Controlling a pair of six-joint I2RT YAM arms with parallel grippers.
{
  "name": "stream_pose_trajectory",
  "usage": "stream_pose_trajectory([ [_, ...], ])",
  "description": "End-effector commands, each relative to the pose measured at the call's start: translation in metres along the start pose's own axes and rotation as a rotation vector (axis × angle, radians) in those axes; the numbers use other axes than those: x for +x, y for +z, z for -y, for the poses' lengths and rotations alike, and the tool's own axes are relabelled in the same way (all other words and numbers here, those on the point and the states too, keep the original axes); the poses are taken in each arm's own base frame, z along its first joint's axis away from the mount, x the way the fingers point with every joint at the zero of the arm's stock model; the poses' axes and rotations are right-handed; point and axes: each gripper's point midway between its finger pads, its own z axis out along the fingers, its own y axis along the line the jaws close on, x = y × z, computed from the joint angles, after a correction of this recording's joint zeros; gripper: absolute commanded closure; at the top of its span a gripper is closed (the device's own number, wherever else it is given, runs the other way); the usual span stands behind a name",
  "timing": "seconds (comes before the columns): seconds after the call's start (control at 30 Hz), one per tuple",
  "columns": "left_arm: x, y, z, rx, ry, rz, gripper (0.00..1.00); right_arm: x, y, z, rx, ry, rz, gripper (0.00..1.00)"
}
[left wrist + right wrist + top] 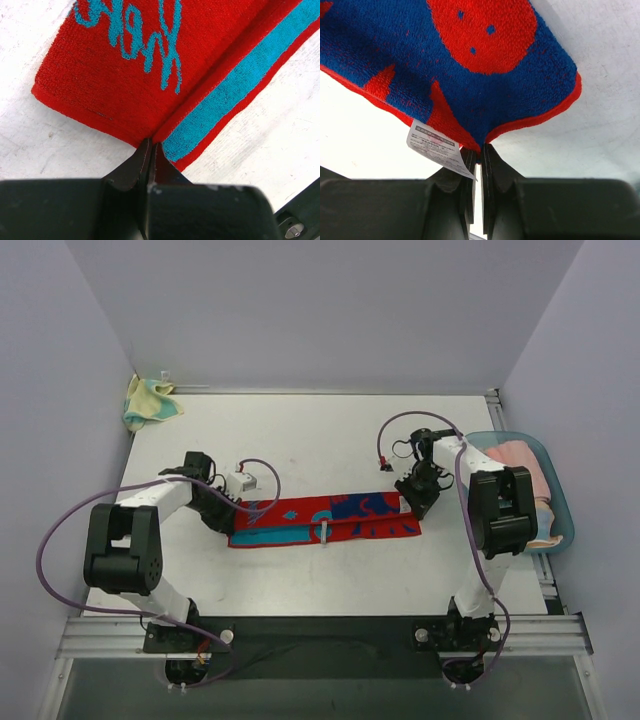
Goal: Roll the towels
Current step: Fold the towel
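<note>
The red towel [330,520] lies folded into a long strip across the middle of the table, with blue and teal patterns on it. My left gripper [232,512] is at the strip's left end, its jaws [151,145] shut on the towel's edge [125,75]. At the right end, my right gripper [418,502] pinches the blue-and-red corner [485,60] at the fingertips [480,149], beside a white care label [434,145], and the corner is pulled up into a peak. The pale yellow towel [148,403] lies crumpled in the far left corner.
A light blue tray [560,502] holding pink cloth [520,465] stands at the table's right edge, close behind the right arm. Grey walls close in the table on three sides.
</note>
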Motion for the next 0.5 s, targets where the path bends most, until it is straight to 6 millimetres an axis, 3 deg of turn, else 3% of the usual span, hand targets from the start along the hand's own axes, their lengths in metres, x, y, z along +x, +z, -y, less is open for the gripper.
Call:
stream_pose_trajectory([
  [0.0, -0.008, -0.002, -0.008, -0.039, 0.028, 0.010, 1.00, 0.016, -0.001, -0.002, 0.004, -0.011, -0.076, 0.95],
  [0.17, -0.019, -0.017, -0.002, -0.037, 0.038, 0.049, 1.00, 0.010, -0.017, 0.000, 0.041, -0.004, -0.026, 0.98],
  [0.33, -0.033, -0.045, 0.012, -0.035, 0.055, 0.105, 1.00, 0.006, -0.037, -0.003, 0.062, -0.013, 0.015, 1.00],
  [0.47, -0.026, -0.047, 0.023, -0.022, 0.082, 0.084, 1.00, 0.013, -0.037, -0.004, 0.062, -0.028, -0.004, 1.00],
])
